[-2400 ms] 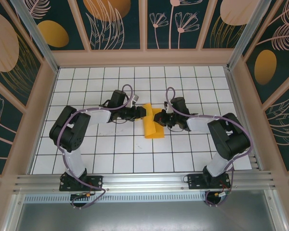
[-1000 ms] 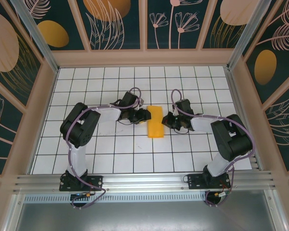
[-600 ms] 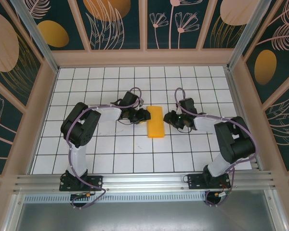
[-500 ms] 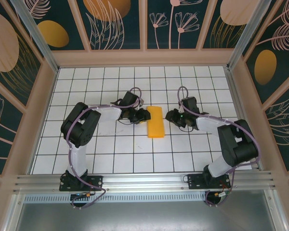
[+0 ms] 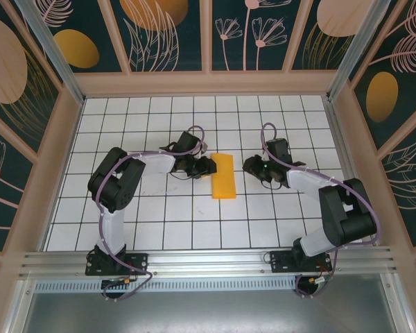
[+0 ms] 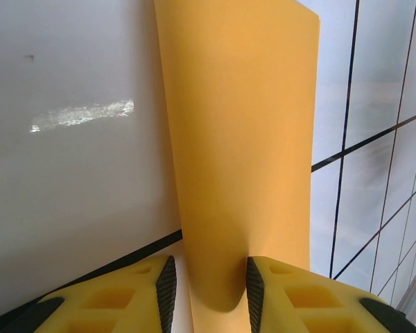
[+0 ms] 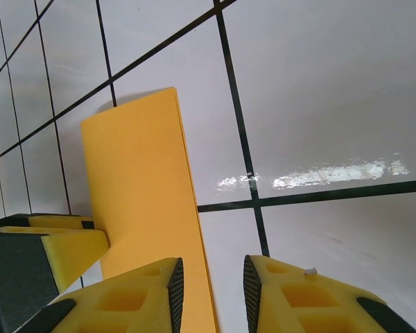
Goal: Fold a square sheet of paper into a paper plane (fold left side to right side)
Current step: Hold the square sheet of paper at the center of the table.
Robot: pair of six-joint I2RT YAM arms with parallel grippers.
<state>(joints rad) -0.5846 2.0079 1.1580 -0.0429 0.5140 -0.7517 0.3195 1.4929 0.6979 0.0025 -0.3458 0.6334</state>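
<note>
Left wrist view has the left end effector point(image 6: 209, 281) half-closed around the thin, likely limp paper point(image 6: 239, 139), grip uncertain; right end effector point(image 7: 213, 281) open, so pinch an edge gently.

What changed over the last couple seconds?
Right gripper pulled back to the right, off the sheet of paper, jaws now apart. The sheet went from a raised half-folded flap to lying flat, folded. Left gripper stays at its left edge; sheet's spot unchanged.

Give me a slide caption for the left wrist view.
Left gripper, jaws open, straddles one end of the folded orange-yellow paper.
</note>
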